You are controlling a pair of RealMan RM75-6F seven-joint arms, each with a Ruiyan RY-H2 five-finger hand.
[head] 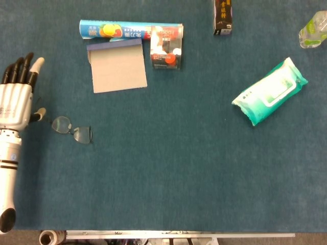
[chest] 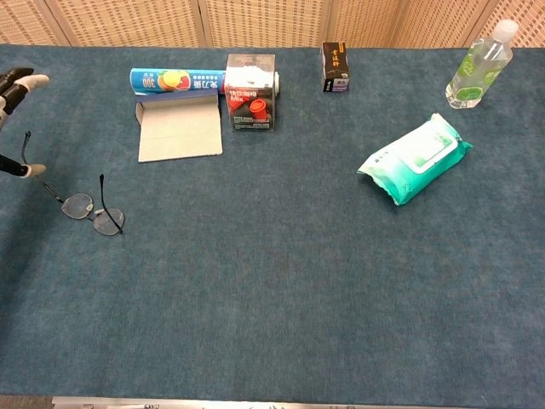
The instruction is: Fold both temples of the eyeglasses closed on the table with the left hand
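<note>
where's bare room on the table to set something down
The wide blue cloth in front of the eyeglasses and the wet wipes pack is bare, as is the middle strip between them. It is crowded along the far edge: foil roll, open cardboard box, red carton, dark box, bottle.
</note>
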